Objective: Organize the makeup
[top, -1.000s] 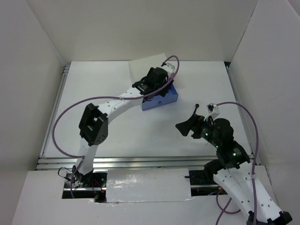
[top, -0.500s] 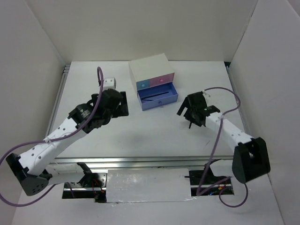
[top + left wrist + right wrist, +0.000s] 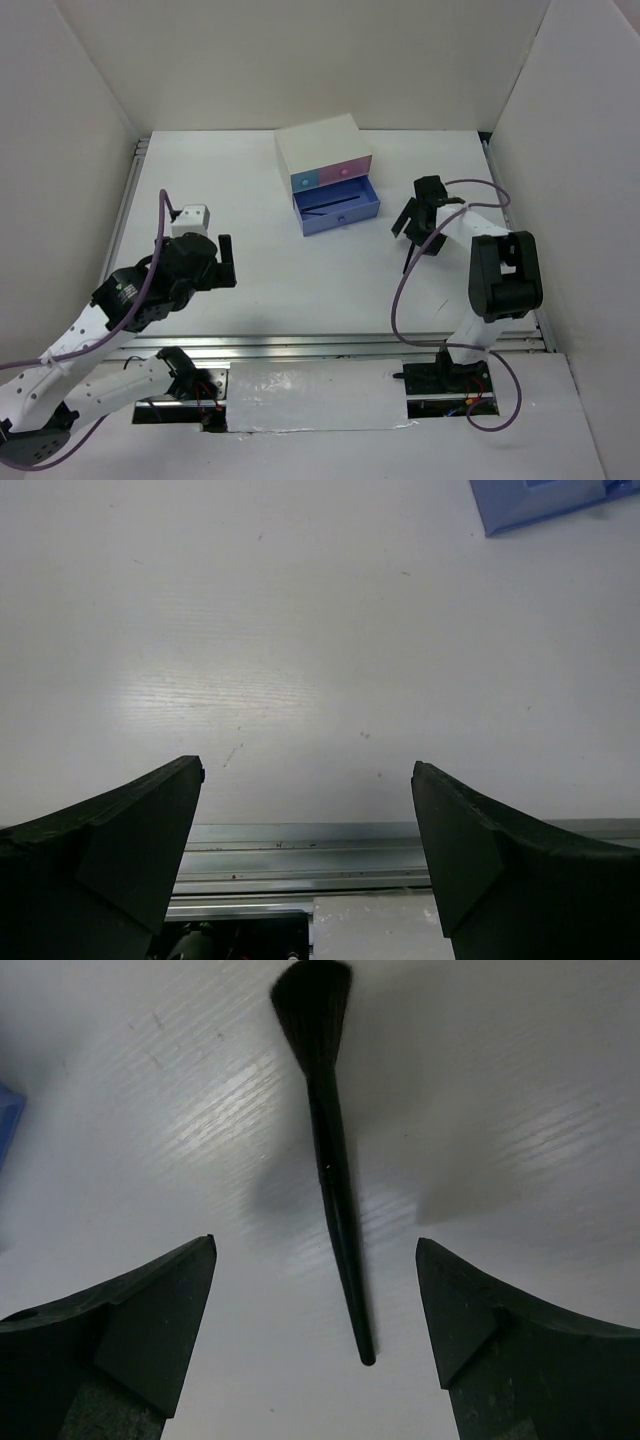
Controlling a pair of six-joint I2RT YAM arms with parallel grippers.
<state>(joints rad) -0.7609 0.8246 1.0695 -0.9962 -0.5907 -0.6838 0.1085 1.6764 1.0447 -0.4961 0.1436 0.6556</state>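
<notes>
Hovering over the black brush point(image 3: 330, 1170), the right gripper point(image 3: 314, 1250) has jaws spread wide w/ nothing clamped. The brush lies flat on the table point(image 3: 300, 290) btwn them, right of the open blue drawer point(image 3: 337, 212), while the left gripper point(image 3: 308, 775) is also spread & empty over bare table at near left. Risk: the handle is thin, tapered & off-centre btwn the fingers, so a pinch could roll it away, or tips could scrape the tabletop if the descent runs low. Open room lies left & near, but the right wall point(image 3: 560, 200) stands near that arm's elbow & the drawer's front edge needs clearing.
</notes>
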